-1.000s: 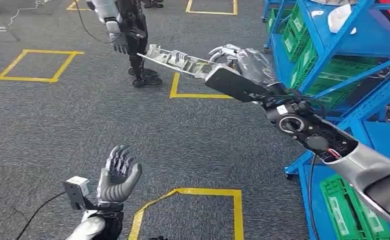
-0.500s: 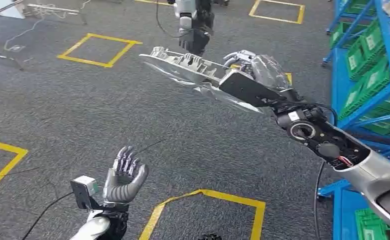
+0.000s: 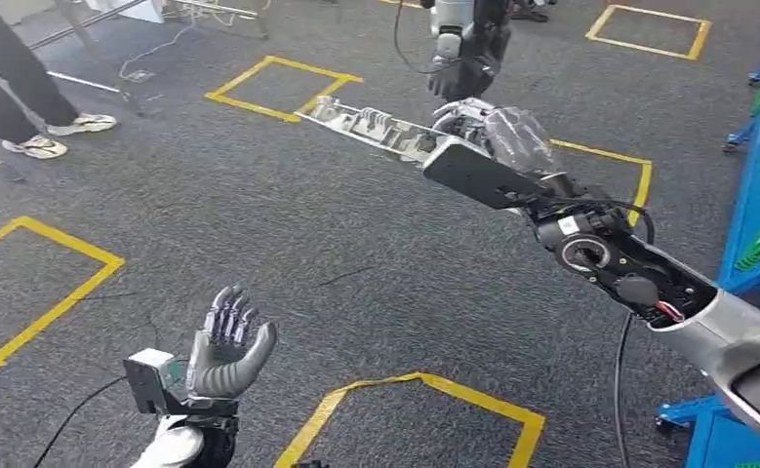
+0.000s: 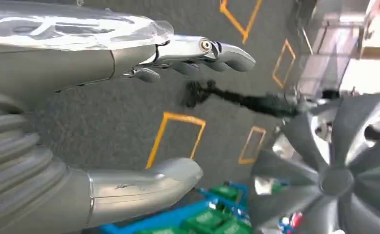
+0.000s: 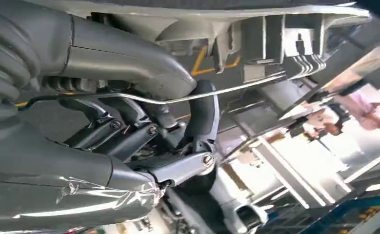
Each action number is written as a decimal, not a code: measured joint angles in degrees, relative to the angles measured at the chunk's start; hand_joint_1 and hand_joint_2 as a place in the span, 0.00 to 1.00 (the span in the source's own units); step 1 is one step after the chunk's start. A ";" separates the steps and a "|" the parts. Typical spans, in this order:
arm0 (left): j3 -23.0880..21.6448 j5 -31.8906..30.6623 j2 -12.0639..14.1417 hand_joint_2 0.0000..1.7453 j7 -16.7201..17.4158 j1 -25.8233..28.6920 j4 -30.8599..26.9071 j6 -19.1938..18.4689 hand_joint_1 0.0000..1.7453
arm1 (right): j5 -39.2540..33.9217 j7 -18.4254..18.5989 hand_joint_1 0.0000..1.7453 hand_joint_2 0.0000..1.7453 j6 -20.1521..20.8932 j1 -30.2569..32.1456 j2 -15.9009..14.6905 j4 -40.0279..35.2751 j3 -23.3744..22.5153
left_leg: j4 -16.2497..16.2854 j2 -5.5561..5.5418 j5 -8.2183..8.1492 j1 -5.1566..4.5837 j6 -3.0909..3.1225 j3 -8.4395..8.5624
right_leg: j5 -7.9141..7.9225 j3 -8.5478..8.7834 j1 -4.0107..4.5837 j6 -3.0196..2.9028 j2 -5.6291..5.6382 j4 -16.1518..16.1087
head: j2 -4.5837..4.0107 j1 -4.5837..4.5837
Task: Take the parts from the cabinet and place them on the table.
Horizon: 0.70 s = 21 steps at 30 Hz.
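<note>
The right hand (image 3: 488,132) is stretching out over the grey carpet (image 3: 259,224), gripping a long silver part (image 3: 371,127), some kind of ribbed metal or plastic panel. The part is sticking out flat from the hand toward the left, well above the floor, not touching anything else. In the right wrist view the thumb and the dark fingers (image 5: 202,117) are wrapping around a thin wire along the edge of the part (image 5: 256,34), so it's properly clamped.

The left hand (image 3: 227,346) is hanging low with the palm up and the fingers spread apart, holding nothing. The left wrist view is showing the same thing, fingers (image 4: 197,51) and thumb well apart, and it's also catching a silver wheel cover (image 4: 334,165) off to the side.

Yellow tape squares (image 3: 278,86) are marking the carpet. A blue rack (image 3: 751,224) with green crates is sitting on the right. Another robot (image 3: 465,44) is standing just beyond the part, and a person's legs (image 3: 15,93) are showing at the far left.
</note>
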 joint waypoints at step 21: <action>0.07 0.42 0.55 1.00 -0.26 0.62 -2.08 2.19 0.00 | 0.68 0.18 1.00 1.00 0.61 0.33 -1.31 -1.33 -0.76 | -16.96 -8.32 6.88 0.17 2.02 8.71 | -1.15 -0.41 -0.19 1.31 7.61 1.54 | 0.00 1.86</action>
